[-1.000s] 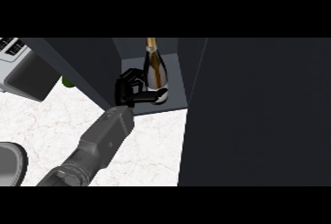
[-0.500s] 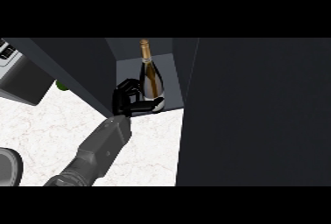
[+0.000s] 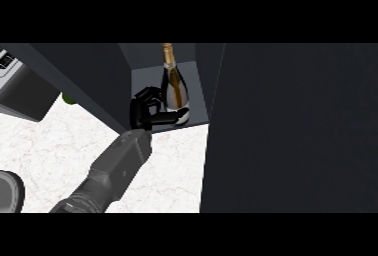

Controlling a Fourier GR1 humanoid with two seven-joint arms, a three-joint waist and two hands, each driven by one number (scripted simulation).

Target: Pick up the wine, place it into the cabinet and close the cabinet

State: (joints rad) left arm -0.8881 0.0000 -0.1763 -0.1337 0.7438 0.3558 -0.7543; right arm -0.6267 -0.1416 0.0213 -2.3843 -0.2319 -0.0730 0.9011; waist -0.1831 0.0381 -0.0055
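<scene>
The wine bottle [image 3: 174,87], dark with a gold neck, is held upright in my left hand at the open cabinet [image 3: 196,70]. My left hand [image 3: 146,111] is just left of the bottle's lower part. Its fingers [image 3: 150,93] are curled round the bottle and hold it. The thumb [image 3: 174,116] stretches across in front of the bottle's base. The grey forearm [image 3: 118,162] comes up from the lower left over the counter. My right hand does not show.
The cabinet's dark door [image 3: 295,130] stands open and fills the right side. A dark grey appliance [image 3: 18,90] sits at the upper left with a small green thing [image 3: 68,98] beside it. A dark round object [image 3: 7,192] lies at the lower left on the white marble counter [image 3: 52,145].
The bottle has stayed about where it was and is still upright. My left hand is still curled round it.
</scene>
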